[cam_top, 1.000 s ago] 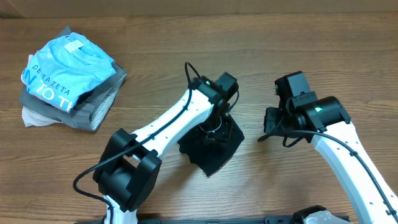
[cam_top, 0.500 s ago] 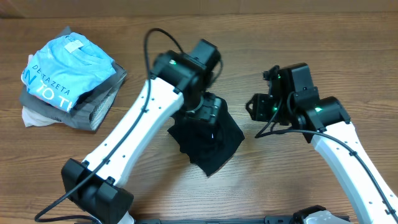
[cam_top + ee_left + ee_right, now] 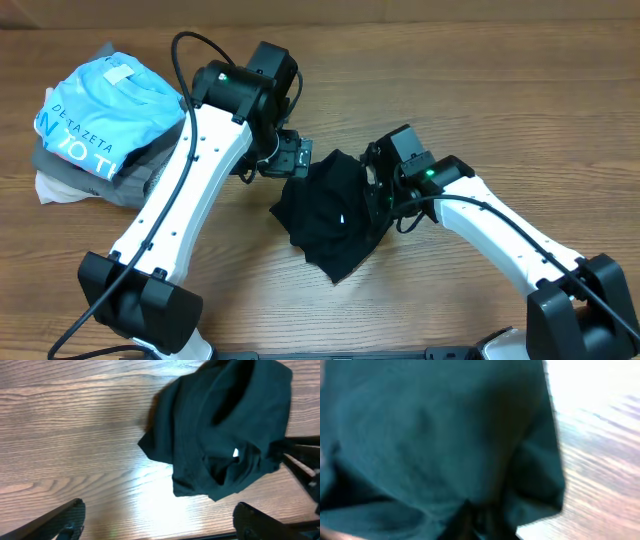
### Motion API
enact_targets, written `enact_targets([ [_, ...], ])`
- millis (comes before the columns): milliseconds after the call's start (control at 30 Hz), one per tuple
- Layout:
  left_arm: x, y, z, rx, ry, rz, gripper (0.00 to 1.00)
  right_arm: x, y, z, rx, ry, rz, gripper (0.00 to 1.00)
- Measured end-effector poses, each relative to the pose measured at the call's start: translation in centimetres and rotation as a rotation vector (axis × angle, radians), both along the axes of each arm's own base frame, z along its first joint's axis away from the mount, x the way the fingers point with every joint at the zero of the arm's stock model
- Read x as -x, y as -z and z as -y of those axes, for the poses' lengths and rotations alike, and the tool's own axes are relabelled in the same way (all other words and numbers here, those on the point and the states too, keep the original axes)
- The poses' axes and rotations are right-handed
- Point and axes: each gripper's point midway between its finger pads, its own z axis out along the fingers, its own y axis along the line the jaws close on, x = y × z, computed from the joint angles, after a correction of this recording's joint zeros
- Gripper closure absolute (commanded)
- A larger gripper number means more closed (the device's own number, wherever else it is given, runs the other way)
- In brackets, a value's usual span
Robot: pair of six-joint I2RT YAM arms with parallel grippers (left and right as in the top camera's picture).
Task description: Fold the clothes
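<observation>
I find the crumpled black soft-fabric T-shirt [image 3: 330, 215] heaped mid-surface [image 3: 480, 90], right end effector [image 3: 375, 200] pinched shut on its right edge, left end effector [image 3: 287, 160] wide open and empty beside it; pulling one-sided risks dragging the heap unflattened.

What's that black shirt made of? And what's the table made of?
The crumpled black T-shirt looks like soft, matte cloth, maybe cotton: it slumps in loose folds with no shine. The brown table looks like wood or a wood-look top: grain lines run along it, and its smooth finish reflects a pale glare.
</observation>
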Motion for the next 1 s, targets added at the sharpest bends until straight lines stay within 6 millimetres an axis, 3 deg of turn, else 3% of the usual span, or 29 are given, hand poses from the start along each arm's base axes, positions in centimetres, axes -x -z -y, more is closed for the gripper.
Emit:
enact_targets([
  [200,0.2,0.1,0.2,0.011,0.018,-0.011,0.03,1.2,1.1,4.7,0.205,0.094,-0.061,0.96],
  [233,0.3,0.3,0.3,0.014,0.022,-0.016,0.03,1.2,1.2,5.2,0.219,0.107,-0.064,0.92],
  [267,0.4,0.5,0.3,0.015,0.023,-0.023,0.03,1.1,1.2,5.6,0.229,0.122,-0.066,0.8],
  [300,0.7,0.8,0.3,0.015,0.024,-0.035,0.04,1.1,1.2,5.8,0.231,0.135,-0.069,0.61],
  [400,1.3,2.5,1.1,0.033,0.038,-0.069,0.09,1.0,1.2,5.9,0.235,0.138,-0.068,0.5],
  [533,2.5,6.0,3.9,0.127,0.083,-0.117,0.19,1.0,0.9,5.9,0.232,0.137,-0.062,0.46],
  [633,3.8,8.2,6.2,0.208,0.124,-0.151,0.19,0.8,-0.4,6.0,0.22,0.15,-0.03,0.44],
  [900,5.3,10.0,10.1,0.253,0.159,-0.133,0.29,0.1,-7.0,5.7,0.124,0.195,0.126,0.46],
  [1000,6.0,11.1,10.2,0.208,0.159,-0.129,0.47,0.4,-7.7,5.7,0.109,0.201,0.136,0.46],
])
